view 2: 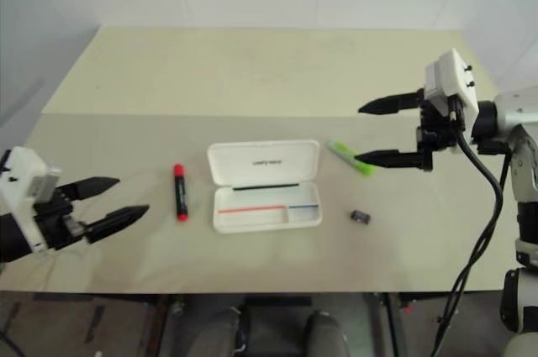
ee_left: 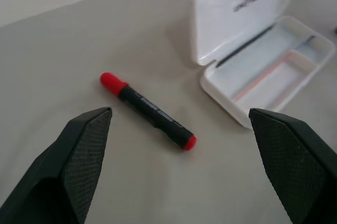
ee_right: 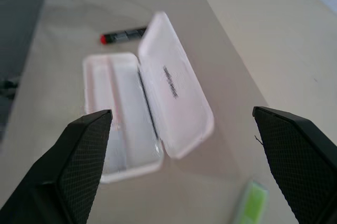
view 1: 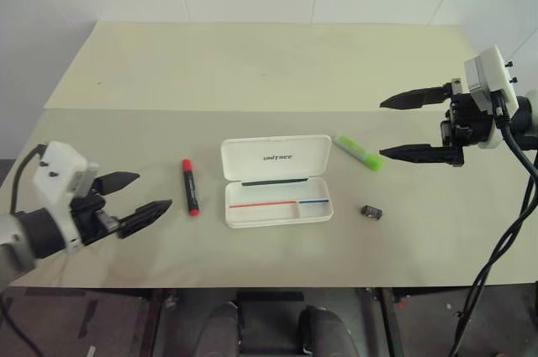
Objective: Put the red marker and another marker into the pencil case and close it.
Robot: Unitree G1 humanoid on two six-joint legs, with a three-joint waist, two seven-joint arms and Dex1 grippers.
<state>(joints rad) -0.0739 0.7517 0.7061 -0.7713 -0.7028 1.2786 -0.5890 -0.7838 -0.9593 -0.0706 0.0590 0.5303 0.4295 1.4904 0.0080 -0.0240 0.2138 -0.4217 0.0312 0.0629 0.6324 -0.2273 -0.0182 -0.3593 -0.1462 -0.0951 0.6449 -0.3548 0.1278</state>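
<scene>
Red marker (view 1: pixel 191 186) lengthwise toward table's far edge, highlighter (view 1: pixel 359 154) diagonal

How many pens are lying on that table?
2. The red marker lies left of the open pencil case; the lime-green highlighter lies right of it. The case's tray looks empty.

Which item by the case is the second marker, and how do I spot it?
Find the open white case mid-table. Just off its lid's right end lies the highlighter, angled, near the right gripper. It is lime green and stubby, unlike the small dark block nearer the front edge.
</scene>
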